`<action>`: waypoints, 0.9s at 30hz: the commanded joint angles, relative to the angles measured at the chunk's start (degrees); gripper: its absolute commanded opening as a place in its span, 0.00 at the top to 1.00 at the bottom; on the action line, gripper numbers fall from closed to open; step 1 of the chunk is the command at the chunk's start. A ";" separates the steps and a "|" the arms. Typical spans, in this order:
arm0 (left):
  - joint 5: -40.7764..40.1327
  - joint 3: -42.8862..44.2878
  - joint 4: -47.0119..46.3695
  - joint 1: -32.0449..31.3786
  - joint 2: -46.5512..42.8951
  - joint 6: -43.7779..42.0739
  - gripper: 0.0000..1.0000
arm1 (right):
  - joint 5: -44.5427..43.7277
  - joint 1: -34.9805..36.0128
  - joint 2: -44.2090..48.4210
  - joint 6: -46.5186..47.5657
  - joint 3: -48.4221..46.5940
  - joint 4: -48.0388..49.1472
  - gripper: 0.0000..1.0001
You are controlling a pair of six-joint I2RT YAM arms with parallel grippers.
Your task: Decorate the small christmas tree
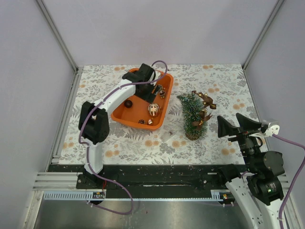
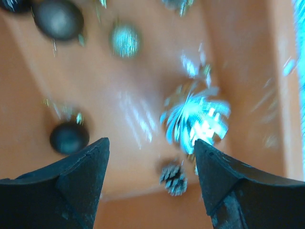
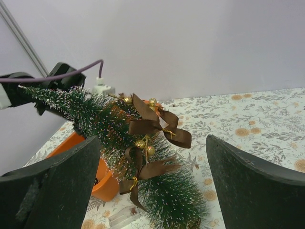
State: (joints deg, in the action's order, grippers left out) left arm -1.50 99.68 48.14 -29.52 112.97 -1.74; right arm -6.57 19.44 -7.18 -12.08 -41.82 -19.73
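**Tree part-decorated; left arm in the tub for the next ornament.**
The small christmas tree (image 1: 191, 114) stands upright on the floral table (image 1: 224, 78), just right of the orange tub (image 1: 125, 117). It already carries brown ribbon bows (image 3: 155, 125) and small gold beads (image 3: 145, 147), mostly on the side facing the right arm. Much of the frosted green is bare, so the task looks roughly midway. Left in the tub are a striped silver bauble (image 2: 195, 117), a pine cone (image 2: 172, 179) and a dark ball (image 2: 69, 137). The left gripper (image 2: 150, 143) hangs over them, jaws apart, nothing clamped. The right gripper (image 3: 151, 143) is spread wide and empty, facing the tree. No brand, label or readable writing anywhere.
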 commanded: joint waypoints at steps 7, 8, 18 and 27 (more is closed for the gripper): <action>1.23 16.42 1.52 -0.63 12.97 6.92 0.21 | -0.02 0.25 -0.46 0.82 -0.54 -0.40 0.01; 2.80 16.77 1.52 -0.63 13.76 6.92 0.21 | -0.37 0.33 -0.64 1.35 -0.71 -0.31 0.01; 7.91 21.00 1.08 -0.89 14.49 6.57 0.16 | -22.15 0.25 -22.66 -2.24 -14.33 -13.22 0.01; 11.95 5.27 -0.77 -0.89 -4.49 2.09 0.01 | -28.58 0.07 -26.31 -4.97 -11.09 -7.43 0.01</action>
State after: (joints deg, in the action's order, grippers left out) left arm 7.11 108.29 48.80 -30.20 120.36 2.74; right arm -28.40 19.44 -35.09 -15.31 -52.66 -29.02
